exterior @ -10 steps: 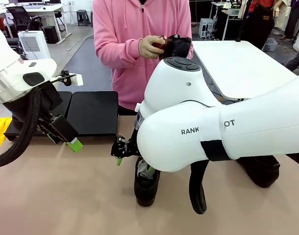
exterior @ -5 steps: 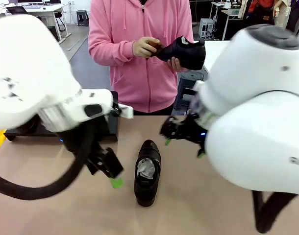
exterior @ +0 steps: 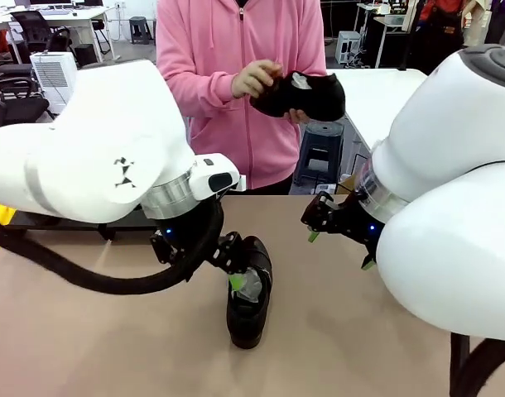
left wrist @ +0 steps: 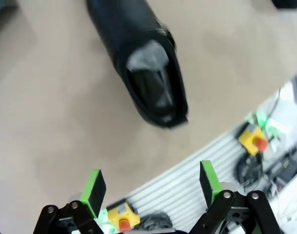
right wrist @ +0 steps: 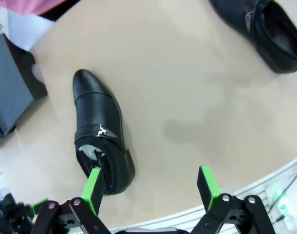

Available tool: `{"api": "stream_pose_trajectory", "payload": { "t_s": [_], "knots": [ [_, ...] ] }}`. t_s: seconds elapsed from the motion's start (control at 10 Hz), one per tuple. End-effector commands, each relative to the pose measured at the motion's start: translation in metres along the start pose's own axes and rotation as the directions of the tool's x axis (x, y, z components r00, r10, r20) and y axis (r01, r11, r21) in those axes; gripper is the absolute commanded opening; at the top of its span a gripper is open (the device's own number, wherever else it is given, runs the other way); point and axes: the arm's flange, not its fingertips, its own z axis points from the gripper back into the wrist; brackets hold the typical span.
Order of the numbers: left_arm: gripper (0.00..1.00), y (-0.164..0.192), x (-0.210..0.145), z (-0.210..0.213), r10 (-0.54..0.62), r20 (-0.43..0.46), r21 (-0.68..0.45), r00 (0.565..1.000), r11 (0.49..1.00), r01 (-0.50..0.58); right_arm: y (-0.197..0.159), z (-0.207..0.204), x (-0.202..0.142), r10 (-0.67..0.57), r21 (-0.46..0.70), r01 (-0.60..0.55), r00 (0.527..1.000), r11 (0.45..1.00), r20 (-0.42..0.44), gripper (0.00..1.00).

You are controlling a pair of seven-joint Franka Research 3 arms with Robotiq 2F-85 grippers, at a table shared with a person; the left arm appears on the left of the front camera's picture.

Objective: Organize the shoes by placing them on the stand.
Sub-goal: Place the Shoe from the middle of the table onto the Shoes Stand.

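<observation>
While the left gripper (left wrist: pixel 152 185), jaws apart, has swung in to hang over the stuffed shoe (exterior: pixel 249 318) near the table's (exterior: pixel 87 347) front edge, the right gripper (exterior: pixel 339 248) — equally spread — hovers to its right. The left arm (exterior: pixel 95 157) hides most of the stand (right wrist: pixel 9 92) at the far-left edge; beyond, a person's hands (exterior: pixel 257 78) hold a second shoe (exterior: pixel 310 93).

The dress shoe (exterior: pixel 249 294) is glossy black leather with a small metal bit (right wrist: pixel 101 130) and crumpled white paper (left wrist: pixel 147 57) inside. The tabletop (exterior: pixel 87 347) under it is smooth, matt tan. In the right wrist view the stand (right wrist: pixel 9 92) at nine o'clock looks matt and dark. The arm shells (exterior: pixel 95 157) are glossy white plastic, the left gripper (left wrist: pixel 151 184) has matt green pads (left wrist: pixel 96 187), and the person's hoodie (exterior: pixel 211 50) is soft pink cloth.
</observation>
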Motion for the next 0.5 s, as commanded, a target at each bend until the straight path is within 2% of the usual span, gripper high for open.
{"api": "stream_pose_trajectory", "payload": {
  "t_s": [0.0,0.2,0.4],
  "knots": [
    [1.0,-0.007,0.014,-0.013,0.051,0.038,0.095,0.998,0.994,-0.054,0.008,0.0,0.0,0.04,0.018,-0.039,0.999,0.999,-0.018,1.0],
    [1.0,0.001,0.026,-0.033,0.093,0.051,0.144,0.994,0.985,-0.099,0.008,0.0,0.0,0.04,0.018,-0.039,0.999,0.999,-0.018,1.0],
    [1.0,0.01,0.039,-0.052,0.112,0.049,0.115,0.993,0.986,-0.117,0.008,0.0,0.0,0.04,0.018,-0.039,0.999,0.999,-0.018,1.0]
  ]
}}
